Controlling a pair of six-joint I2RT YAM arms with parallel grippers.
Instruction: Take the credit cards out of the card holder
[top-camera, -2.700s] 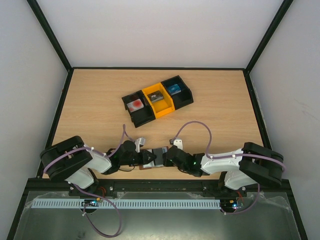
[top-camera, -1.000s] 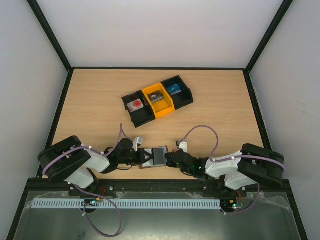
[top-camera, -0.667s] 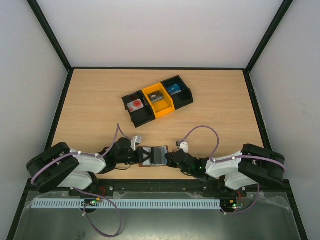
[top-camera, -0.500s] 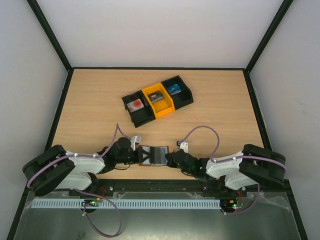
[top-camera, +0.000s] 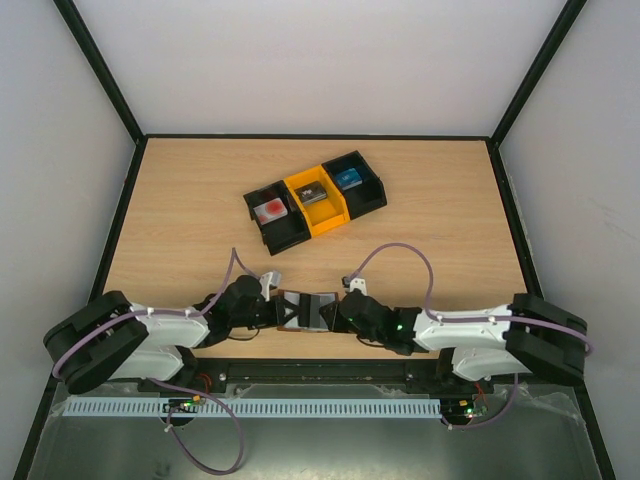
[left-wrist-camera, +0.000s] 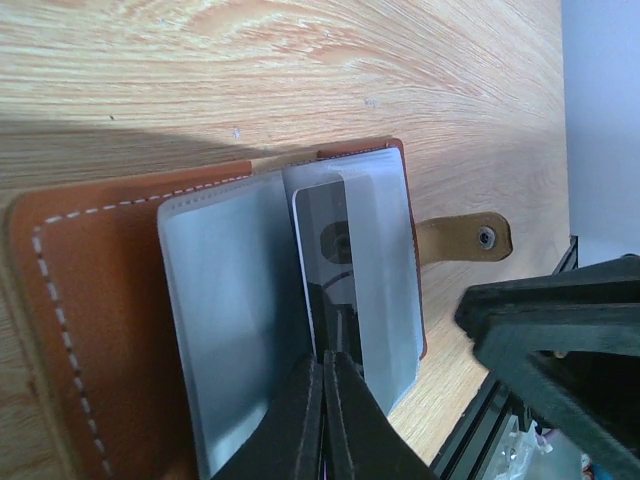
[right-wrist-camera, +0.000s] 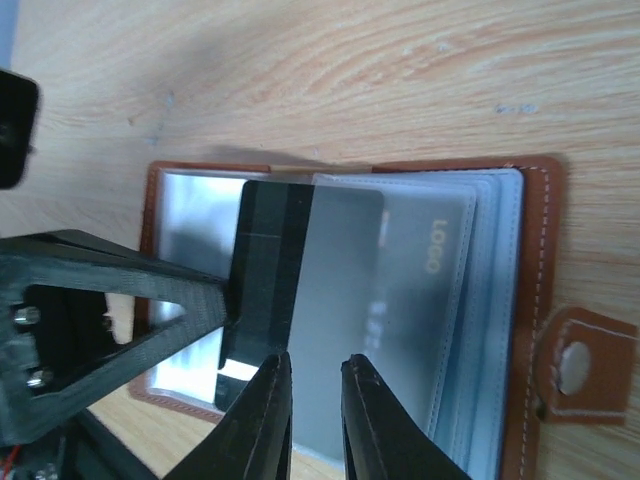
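Observation:
The brown leather card holder (top-camera: 292, 299) lies open on the table by the near edge, between both grippers. Its leather cover (left-wrist-camera: 90, 300), pale sleeves (left-wrist-camera: 230, 300) and strap tab (left-wrist-camera: 465, 238) show in the left wrist view. A dark grey credit card (left-wrist-camera: 328, 250) sticks partly out of a sleeve. My left gripper (left-wrist-camera: 325, 368) is shut on its edge. In the right wrist view the card (right-wrist-camera: 275, 270) is half out of the sleeve (right-wrist-camera: 420, 300), with the left fingers (right-wrist-camera: 150, 300) pinching it. My right gripper (right-wrist-camera: 315, 385) hovers over the sleeve, jaws slightly apart and empty. No blue card shows in the holder.
A row of three bins stands mid-table: black (top-camera: 262, 222), orange (top-camera: 330, 215), black (top-camera: 372, 195). They hold a red-and-white item, a dark flat item and a small blue flat item (top-camera: 347, 178). The table's near edge (top-camera: 320, 357) lies just in front of the holder.
Both arms have moved their elbows outward. The holder has shifted slightly away from the arm bases, and the right gripper has opened a little.

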